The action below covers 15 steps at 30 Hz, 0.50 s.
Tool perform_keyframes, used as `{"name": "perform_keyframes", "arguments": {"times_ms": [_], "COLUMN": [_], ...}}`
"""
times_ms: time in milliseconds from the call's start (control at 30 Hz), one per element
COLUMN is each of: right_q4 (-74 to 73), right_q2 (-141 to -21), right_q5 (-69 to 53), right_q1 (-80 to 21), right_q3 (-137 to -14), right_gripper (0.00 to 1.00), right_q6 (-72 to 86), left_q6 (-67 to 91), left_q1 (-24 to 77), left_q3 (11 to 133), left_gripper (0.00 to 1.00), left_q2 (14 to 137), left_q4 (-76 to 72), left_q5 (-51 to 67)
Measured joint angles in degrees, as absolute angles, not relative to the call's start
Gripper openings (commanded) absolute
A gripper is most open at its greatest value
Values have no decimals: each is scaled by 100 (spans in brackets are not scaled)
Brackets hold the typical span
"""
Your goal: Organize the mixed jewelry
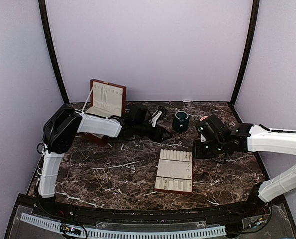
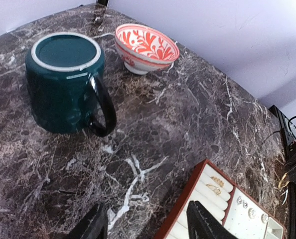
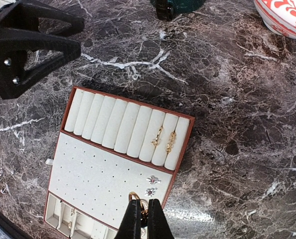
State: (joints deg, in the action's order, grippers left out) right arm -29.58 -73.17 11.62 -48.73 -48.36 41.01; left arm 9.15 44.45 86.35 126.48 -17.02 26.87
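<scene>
1. Mixed jewelry point(image 3: 158, 135), tiny gold and silvery pieces, lies mostly on the flat cream-padded tray with a red-brown rim point(image 3: 93, 169). One small gold ring point(image 3: 133, 195) is off the tray, pinched at the tips of the right gripper point(image 3: 142, 205), whose fingers are closed tight on it.
2. That ring hangs over the tray's perforated pad, just beside the silvery studs point(image 3: 152, 179).
3. Key relation: the row of cream ring rolls point(image 3: 113, 124) lies ahead of the fingertips, beyond the pad. Each roll's long axis runs from the pad toward the tray's far rim, and the slots between them run the same way. Judged: the ring has to travel forward and go in edge-on along a slot.
4. The right arm is nearer the tray. The left gripper point(image 2: 145, 206) has its fingers wide apart with nothing between them, over the dark marble table point(image 1: 113, 174) off the tray's corner.
5. Counts:
   - Seated gold rings point(image 3: 170, 142) in the rolls: two.
   - Studs in the right wrist view: two. The left wrist view hints at more, too small to count.
   - Ring in grip: one.
   - One tray, one dark green mug point(image 2: 66, 82), one red-and-white patterned bowl point(image 2: 145, 45), and one open red-brown wooden box point(image 1: 107, 98).
</scene>
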Motion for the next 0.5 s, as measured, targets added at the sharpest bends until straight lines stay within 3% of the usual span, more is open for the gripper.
{"name": "perform_keyframes", "arguments": {"times_ms": [333,500], "right_q4": [-2943,-2941], "right_q2": [-7330,-7369], "right_q5": [1162,1166], "right_q1": [-4899,-4906], "right_q3": [-4838,-4838], "right_gripper": [0,0], "right_q6": [4106,4106], "left_q6": [733,663], "left_q1": [4469,4480], "left_q3": [8724,8680], "left_gripper": [56,48], "left_q2": [13126,13126], "left_q4": [-930,-891], "left_q5": [2860,3151]}}
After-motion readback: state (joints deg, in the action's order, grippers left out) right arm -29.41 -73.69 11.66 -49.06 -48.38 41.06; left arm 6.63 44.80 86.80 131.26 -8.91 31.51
